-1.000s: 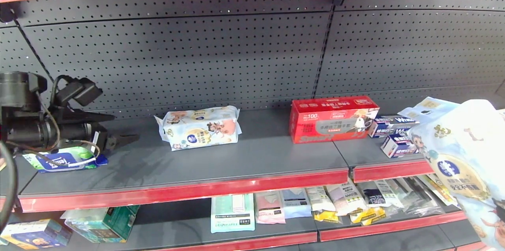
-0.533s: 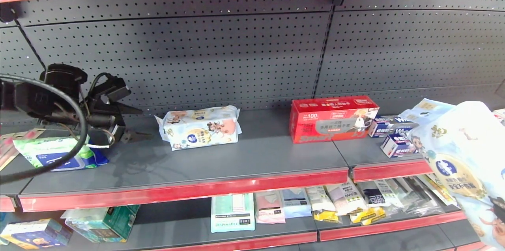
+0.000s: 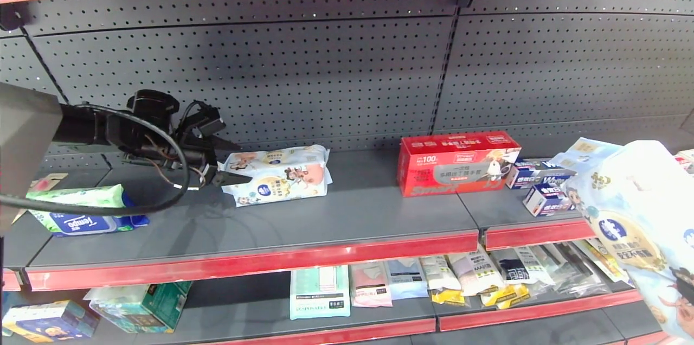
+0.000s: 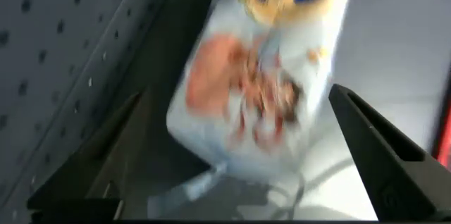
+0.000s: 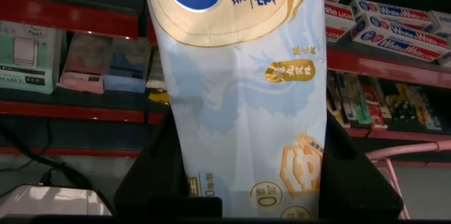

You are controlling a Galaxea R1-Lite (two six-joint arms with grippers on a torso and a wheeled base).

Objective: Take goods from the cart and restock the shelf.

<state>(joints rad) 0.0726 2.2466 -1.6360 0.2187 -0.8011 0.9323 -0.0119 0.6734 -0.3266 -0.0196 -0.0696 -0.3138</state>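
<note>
A white cartoon-print tissue pack (image 3: 282, 174) lies on the grey shelf board (image 3: 352, 209). My left gripper (image 3: 237, 163) is at the pack's left end, open, one finger above it and one in front. In the left wrist view the same pack (image 4: 261, 90) sits between the spread fingers (image 4: 373, 146) of my left gripper (image 4: 236, 97). A large pale-blue pack (image 3: 637, 215) hangs at the right edge, in front of the shelf. My right gripper (image 5: 246, 175) is shut on this pack (image 5: 239, 90), with a finger on each side.
A green-and-blue wipes pack (image 3: 81, 215) lies at the shelf's left end. A red box (image 3: 455, 163) and toothpaste boxes (image 3: 542, 182) stand to the right. Several flat packets (image 3: 477, 274) fill the shelf below. A pink cart rail (image 5: 416, 155) shows beneath the right wrist.
My left arm has swung right along the shelf, from over the green wipes pack to the white tissue pack's left end. The held large pack has sunk slightly.
</note>
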